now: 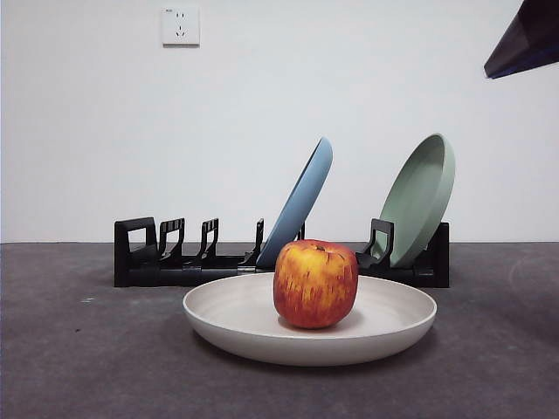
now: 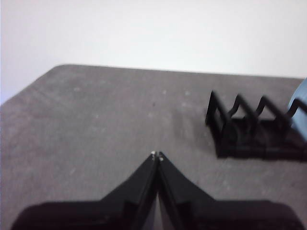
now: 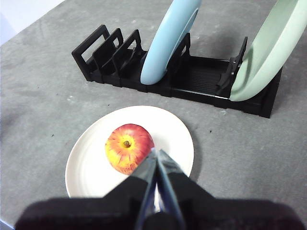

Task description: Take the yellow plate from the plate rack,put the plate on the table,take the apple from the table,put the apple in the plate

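The cream yellow plate point(image 1: 310, 333) point(image 3: 91, 167) lies flat on the dark grey table point(image 1: 70, 367) in front of the black plate rack point(image 1: 175, 262) point(image 3: 192, 81). The red and yellow apple point(image 1: 315, 283) point(image 3: 128, 147) stands upright in the plate, stem up. My right gripper point(image 3: 156, 152) hangs high to the right of the plate and the apple, shut and holding nothing; it shows as a dark tip point(image 1: 527, 42) at the front view's top right. My left gripper point(image 2: 157, 155) is shut over bare table, off the empty end of the rack point(image 2: 249, 124).
A light blue plate point(image 1: 301, 202) point(image 3: 168, 40) leans in the rack's middle slots and a sage green plate point(image 1: 421, 196) point(image 3: 268, 52) leans at its right end. The left slots are empty. A white wall with a socket point(image 1: 181, 25) stands behind.
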`<state>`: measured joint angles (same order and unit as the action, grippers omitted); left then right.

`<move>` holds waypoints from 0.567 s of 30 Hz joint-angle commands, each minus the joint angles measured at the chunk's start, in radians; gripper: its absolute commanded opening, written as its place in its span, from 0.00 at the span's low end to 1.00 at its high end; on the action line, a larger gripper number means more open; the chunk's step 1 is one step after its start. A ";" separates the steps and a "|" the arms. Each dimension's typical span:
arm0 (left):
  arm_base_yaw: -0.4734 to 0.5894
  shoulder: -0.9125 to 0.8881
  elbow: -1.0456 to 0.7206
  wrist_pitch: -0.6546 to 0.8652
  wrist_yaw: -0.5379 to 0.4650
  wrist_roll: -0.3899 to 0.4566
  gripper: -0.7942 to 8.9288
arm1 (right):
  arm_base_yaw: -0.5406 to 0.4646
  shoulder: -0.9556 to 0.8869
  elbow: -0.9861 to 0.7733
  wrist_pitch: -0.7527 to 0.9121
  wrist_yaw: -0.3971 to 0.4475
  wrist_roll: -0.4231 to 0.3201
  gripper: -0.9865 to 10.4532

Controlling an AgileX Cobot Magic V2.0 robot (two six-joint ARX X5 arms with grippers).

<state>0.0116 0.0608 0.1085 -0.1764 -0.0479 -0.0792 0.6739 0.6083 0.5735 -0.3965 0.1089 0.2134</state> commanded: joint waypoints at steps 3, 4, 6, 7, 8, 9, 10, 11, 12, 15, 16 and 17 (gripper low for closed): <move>0.011 -0.046 -0.080 0.026 0.004 0.026 0.08 | 0.001 0.000 -0.004 0.005 0.003 0.006 0.09; 0.012 -0.053 -0.090 0.026 0.004 0.026 0.08 | 0.001 0.000 -0.004 0.005 0.003 0.006 0.09; 0.013 -0.060 -0.105 0.018 0.004 0.027 0.08 | 0.001 0.000 -0.004 0.005 0.003 0.006 0.09; 0.013 -0.060 -0.105 0.008 0.003 0.027 0.08 | 0.001 0.000 -0.004 0.005 0.003 0.006 0.09; 0.014 -0.060 -0.105 0.001 0.003 0.029 0.08 | 0.001 0.000 -0.004 0.005 0.003 0.006 0.09; 0.014 -0.060 -0.105 -0.005 0.002 0.030 0.08 | 0.001 0.000 -0.004 0.005 0.003 0.006 0.09; 0.014 -0.060 -0.105 -0.011 0.002 0.032 0.08 | 0.001 0.000 -0.004 0.005 0.003 0.006 0.09; 0.014 -0.060 -0.105 -0.012 0.002 0.037 0.08 | 0.001 0.000 -0.004 0.005 0.003 0.006 0.09; 0.014 -0.060 -0.105 -0.011 0.002 0.038 0.08 | 0.001 0.000 -0.004 0.005 0.003 0.006 0.09; 0.014 -0.059 -0.105 -0.010 0.003 0.037 0.08 | 0.001 0.000 -0.004 0.005 0.003 0.006 0.09; 0.014 -0.059 -0.105 -0.009 0.002 0.038 0.08 | 0.001 0.000 -0.004 0.005 0.003 0.006 0.09; 0.014 -0.059 -0.105 -0.009 0.002 0.038 0.08 | 0.001 0.000 -0.004 0.005 0.003 0.006 0.09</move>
<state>0.0235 0.0044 0.0170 -0.1856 -0.0460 -0.0528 0.6739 0.6083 0.5735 -0.3965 0.1089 0.2134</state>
